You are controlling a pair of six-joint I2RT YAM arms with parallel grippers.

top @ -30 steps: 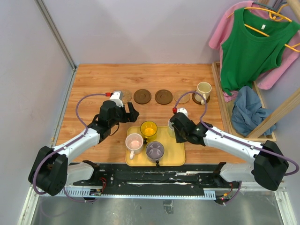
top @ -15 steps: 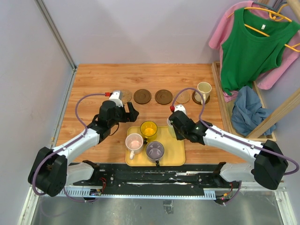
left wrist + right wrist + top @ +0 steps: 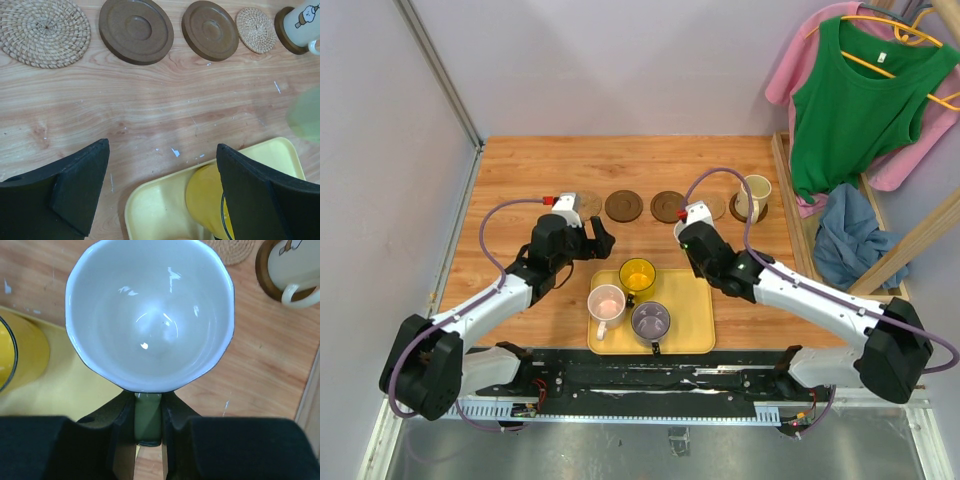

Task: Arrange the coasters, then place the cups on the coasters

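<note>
Five coasters lie in a row at the back: woven tan [image 3: 45, 31], dark brown [image 3: 623, 205], dark brown [image 3: 669, 206], small woven tan [image 3: 255, 30], and a dark one [image 3: 286, 31] under the cream cup [image 3: 755, 190]. My right gripper [image 3: 148, 425] is shut on the green handle of the pale green-white cup [image 3: 150, 310], which hangs over the wood just before the small woven coaster [image 3: 232, 252]. The left gripper [image 3: 162, 147] stands open and empty above the tray's back left corner. Yellow [image 3: 637, 275], pink [image 3: 607, 302] and grey-purple [image 3: 651, 320] cups sit on the yellow tray [image 3: 695, 310].
A wooden rack [image 3: 788, 205] borders the table on the right, with a green top [image 3: 860, 100] on a hanger and a blue cloth [image 3: 850, 235]. A wall with a metal rail [image 3: 470, 180] runs along the left side.
My right gripper has carried the pale green-white cup from the tray's back right corner toward the coaster row. The left arm has not moved.
</note>
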